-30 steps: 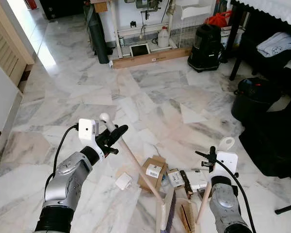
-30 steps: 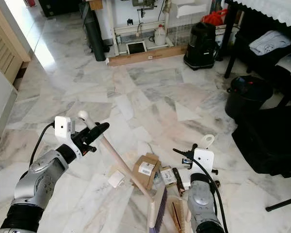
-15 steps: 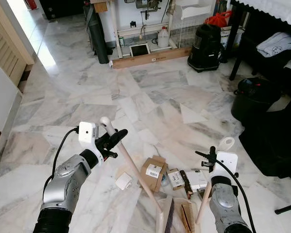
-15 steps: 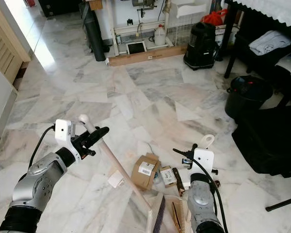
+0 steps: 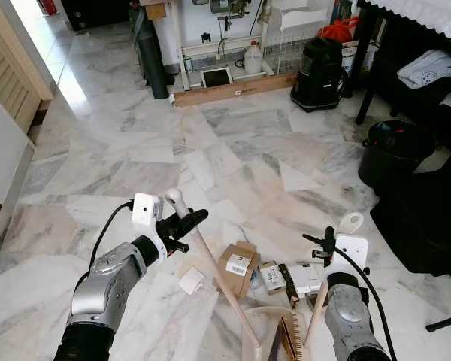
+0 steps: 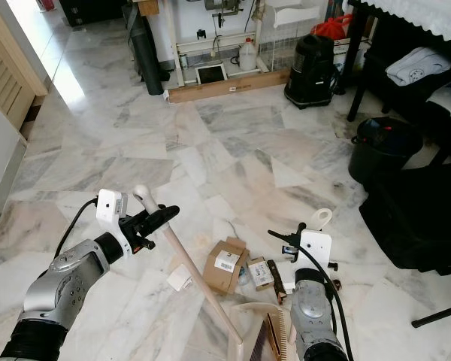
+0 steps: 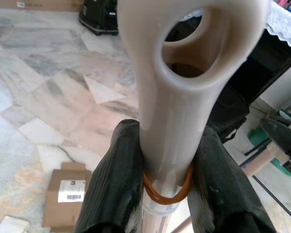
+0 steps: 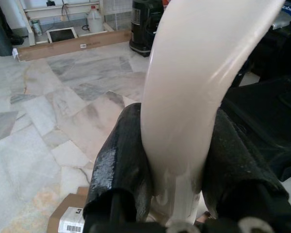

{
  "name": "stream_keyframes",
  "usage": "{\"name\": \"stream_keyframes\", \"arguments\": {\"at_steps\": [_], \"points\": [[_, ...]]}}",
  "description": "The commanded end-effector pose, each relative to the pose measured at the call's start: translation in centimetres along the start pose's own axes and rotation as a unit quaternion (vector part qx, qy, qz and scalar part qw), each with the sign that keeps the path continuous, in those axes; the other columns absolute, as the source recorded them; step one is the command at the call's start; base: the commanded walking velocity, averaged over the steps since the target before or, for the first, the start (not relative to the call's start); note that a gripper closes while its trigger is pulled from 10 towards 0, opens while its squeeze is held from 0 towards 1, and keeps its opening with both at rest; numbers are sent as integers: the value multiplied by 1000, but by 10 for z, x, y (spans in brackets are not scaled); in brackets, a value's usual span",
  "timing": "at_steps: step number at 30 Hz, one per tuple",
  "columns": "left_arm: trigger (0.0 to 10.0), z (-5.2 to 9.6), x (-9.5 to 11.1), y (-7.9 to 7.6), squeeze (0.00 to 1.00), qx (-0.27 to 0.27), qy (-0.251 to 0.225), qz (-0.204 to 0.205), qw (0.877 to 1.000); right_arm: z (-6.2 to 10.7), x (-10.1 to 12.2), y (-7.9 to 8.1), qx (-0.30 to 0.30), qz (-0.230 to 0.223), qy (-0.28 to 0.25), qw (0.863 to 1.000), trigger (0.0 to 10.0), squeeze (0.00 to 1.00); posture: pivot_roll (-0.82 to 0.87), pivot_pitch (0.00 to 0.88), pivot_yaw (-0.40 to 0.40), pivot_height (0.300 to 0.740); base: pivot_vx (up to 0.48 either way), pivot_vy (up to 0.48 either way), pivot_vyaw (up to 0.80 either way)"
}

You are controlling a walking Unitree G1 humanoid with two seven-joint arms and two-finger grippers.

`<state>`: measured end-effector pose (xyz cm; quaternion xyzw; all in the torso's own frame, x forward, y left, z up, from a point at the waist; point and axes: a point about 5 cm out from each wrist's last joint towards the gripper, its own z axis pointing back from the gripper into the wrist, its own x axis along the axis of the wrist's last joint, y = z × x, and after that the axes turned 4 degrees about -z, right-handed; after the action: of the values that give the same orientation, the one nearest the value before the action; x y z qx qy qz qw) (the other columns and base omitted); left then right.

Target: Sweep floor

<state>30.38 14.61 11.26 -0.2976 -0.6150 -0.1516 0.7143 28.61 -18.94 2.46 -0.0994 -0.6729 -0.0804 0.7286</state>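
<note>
My left gripper (image 5: 189, 219) is shut on the broom handle (image 5: 214, 274) just below its looped top. The beige handle slants down to the right toward the bottom edge, where the broom head is cut off from sight. My right gripper (image 5: 320, 250) is shut on the dustpan handle (image 5: 350, 223) below its ring. The beige dustpan (image 5: 276, 333) rests on the floor in front of me. Litter lies just beyond it: a cardboard box (image 5: 237, 265), two small boxes (image 5: 271, 276) and a white piece (image 5: 191, 281). Both wrist views show black fingers (image 7: 114, 184) (image 8: 121, 165) clamped on a handle.
Marble floor all round. A black vacuum (image 5: 319, 74) and a wooden plank (image 5: 233, 89) stand at the back. On the right are a black bin (image 5: 395, 150) and black bags (image 5: 428, 226). A wall and slatted door (image 5: 7, 68) border the left.
My left gripper has shifted right and the broom handle has tilted with it. The broom head has slid toward me and off the bottom edge, uncovering the dustpan. The right arm is still.
</note>
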Motion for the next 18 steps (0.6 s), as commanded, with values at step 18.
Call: {"name": "stream_keyframes", "arguments": {"at_steps": [18], "points": [[10000, -31, -21, -4, 0, 69, 90, -35, 993, 11, -18, 5, -1, -12, 47, 999, 10000, 0, 99, 73, 107, 740, 0, 0, 0]]}}
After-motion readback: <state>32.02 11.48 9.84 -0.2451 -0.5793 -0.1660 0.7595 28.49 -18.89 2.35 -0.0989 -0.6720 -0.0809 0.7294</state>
